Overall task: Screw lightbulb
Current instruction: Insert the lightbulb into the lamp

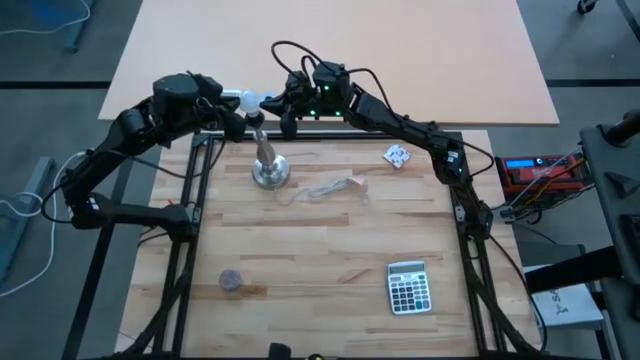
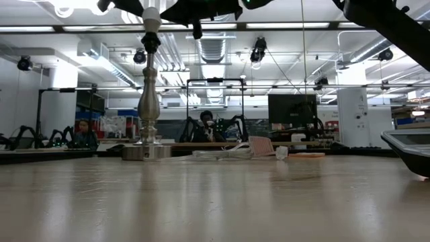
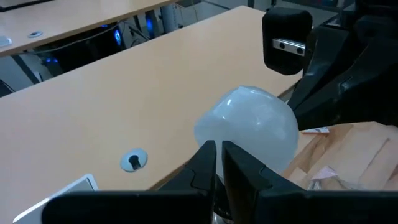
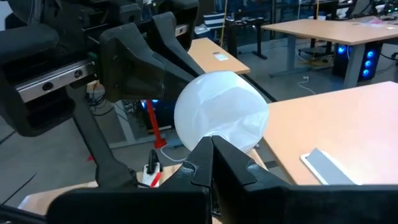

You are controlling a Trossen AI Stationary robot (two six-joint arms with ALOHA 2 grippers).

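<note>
The white frosted lightbulb sits upright on top of the silver stand, in the stand's dark socket. The stand rests on its round base near the table's far edge. My left gripper comes at the bulb from the table's left, fingers nearly together. My right gripper comes from the right with its fingers shut, tips at the bulb's lower half. The two grippers face each other across the bulb. My left gripper has its fingertips at the lower side of the bulb's globe, coming roughly level and tipped a little down from the table's left. Whether they touch the glass I cannot tell. My right gripper has its shut fingertips against the lower front of the globe, coming level from the table's right. The tips hide the spot where they meet, so I cannot tell whether they touch it.
A white cord lies beside the stand's base. A crumpled paper scrap lies at the far right, a calculator near the front right, a small dark round thing front left. A tan table stands beyond. People sit in the room behind.
</note>
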